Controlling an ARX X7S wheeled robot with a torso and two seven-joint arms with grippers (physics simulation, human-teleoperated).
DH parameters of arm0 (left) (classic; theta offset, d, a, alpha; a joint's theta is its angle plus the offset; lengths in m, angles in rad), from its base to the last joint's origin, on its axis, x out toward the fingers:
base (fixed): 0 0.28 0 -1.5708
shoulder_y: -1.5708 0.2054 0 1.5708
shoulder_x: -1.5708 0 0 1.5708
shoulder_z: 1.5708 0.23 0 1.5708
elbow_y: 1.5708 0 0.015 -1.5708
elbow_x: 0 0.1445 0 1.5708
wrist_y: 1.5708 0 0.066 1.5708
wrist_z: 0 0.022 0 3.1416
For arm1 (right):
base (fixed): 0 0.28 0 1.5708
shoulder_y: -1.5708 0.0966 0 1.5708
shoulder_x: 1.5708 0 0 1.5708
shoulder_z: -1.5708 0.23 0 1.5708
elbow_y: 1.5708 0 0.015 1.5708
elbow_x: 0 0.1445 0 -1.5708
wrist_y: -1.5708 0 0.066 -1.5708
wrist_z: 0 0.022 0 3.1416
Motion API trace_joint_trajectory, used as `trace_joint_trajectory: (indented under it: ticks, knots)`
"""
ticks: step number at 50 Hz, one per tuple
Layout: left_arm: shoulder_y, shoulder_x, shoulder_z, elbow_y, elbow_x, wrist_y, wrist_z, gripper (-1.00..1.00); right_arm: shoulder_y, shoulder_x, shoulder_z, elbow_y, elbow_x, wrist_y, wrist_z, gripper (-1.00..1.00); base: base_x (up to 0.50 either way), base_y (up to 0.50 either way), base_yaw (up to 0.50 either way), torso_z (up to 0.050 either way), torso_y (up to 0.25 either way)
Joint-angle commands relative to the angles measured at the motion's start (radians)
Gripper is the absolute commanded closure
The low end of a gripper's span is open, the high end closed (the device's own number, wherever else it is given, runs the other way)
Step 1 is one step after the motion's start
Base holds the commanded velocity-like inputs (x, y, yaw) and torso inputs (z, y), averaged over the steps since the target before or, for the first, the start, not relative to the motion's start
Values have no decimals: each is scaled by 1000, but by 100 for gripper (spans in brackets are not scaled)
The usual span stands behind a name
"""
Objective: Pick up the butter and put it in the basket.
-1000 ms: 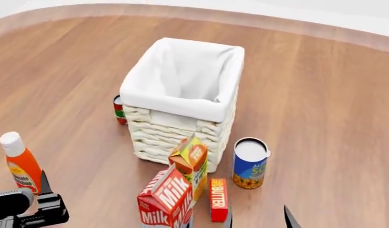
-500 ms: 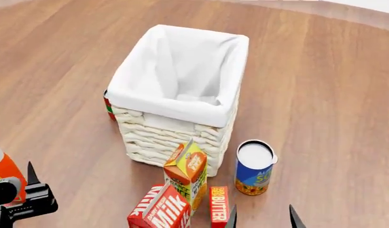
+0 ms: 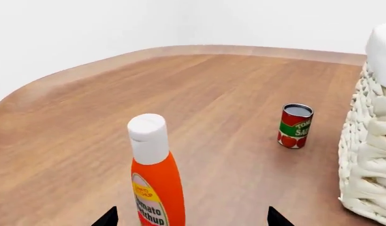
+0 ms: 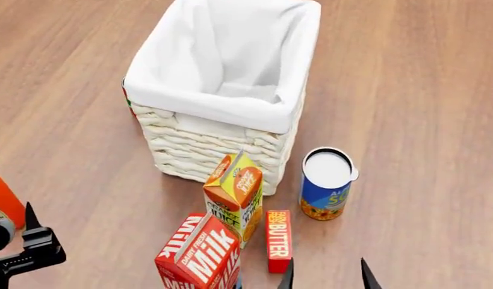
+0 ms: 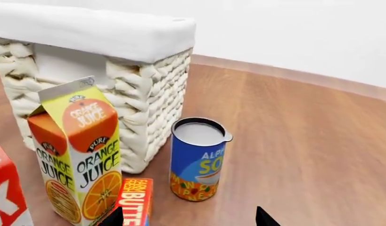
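Right tool (image 4: 324, 280) gapes wide, empty, beside butter (image 4: 277, 241).

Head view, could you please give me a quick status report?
Both grippers, left and right, open, empty. Slim red butter box lying beside orange juice carton. White wicker basket holds nothing visible.

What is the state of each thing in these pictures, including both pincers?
butter: lying flat on the table, not grasped
basket: upright, nothing visible inside
milk carton: upright, closed
orange juice carton: upright, closed
blue can: upright
ketchup bottle: upright, capped
red can: upright
left pincer: open
right pincer: open
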Motion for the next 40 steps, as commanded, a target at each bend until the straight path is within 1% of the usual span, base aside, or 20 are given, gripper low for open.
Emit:
trace_joint_trajectory:
  ticks: [1, 7, 15, 24, 32, 40]
  knots:
    - [35, 6, -39, 84, -35, -49, 43, -100, -68, -29, -20, -20, -22, -82, -37, -100, 0, 0, 0, 0, 0]
    - [39, 5, -36, 96, -37, -54, 36, -100, -73, -23, -39, -21, -21, -81, -46, -100, 0, 0, 0, 0, 0]
    - [58, 1, -31, 127, -41, -63, 27, -100, -63, -32, -63, 44, -16, -147, -60, -100, 0, 0, 0, 0, 0]
    - [68, -5, -26, 142, -44, -65, 24, -100, -39, -28, -72, 56, -12, -140, -61, -100, 0, 0, 0, 0, 0]
    - [69, -5, -17, 136, -41, -58, 22, -100, 14, -34, -81, 98, 25, -84, -86, -100, 0, 0, 0, 0, 0]
    - [77, -10, -16, 154, -46, -68, 14, -100, 52, -38, -76, 100, 33, -8, -64, -100, 0, 0, 0, 0, 0]
